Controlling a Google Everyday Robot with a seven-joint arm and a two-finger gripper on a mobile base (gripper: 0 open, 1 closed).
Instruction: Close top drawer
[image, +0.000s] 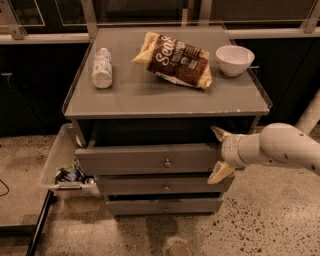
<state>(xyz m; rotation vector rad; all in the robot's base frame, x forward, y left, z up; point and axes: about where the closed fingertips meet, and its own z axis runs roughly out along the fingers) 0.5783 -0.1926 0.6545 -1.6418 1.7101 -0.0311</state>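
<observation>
The top drawer (145, 158) is a wide grey wooden drawer with a small round metal knob (167, 162). It stands pulled out a little from the grey cabinet (165, 97), ahead of the two lower drawers. My gripper (218, 156) comes in from the right on a white arm and is at the drawer front's right end. Its two pale fingers are spread apart, one above (219, 133) and one below (218, 173) the drawer front's edge.
On the cabinet top lie a white bottle (102, 68), a brown chip bag (175, 59) and a white bowl (234, 59). A clear plastic bin (62, 165) with small items stands at the cabinet's left. A speckled floor lies in front.
</observation>
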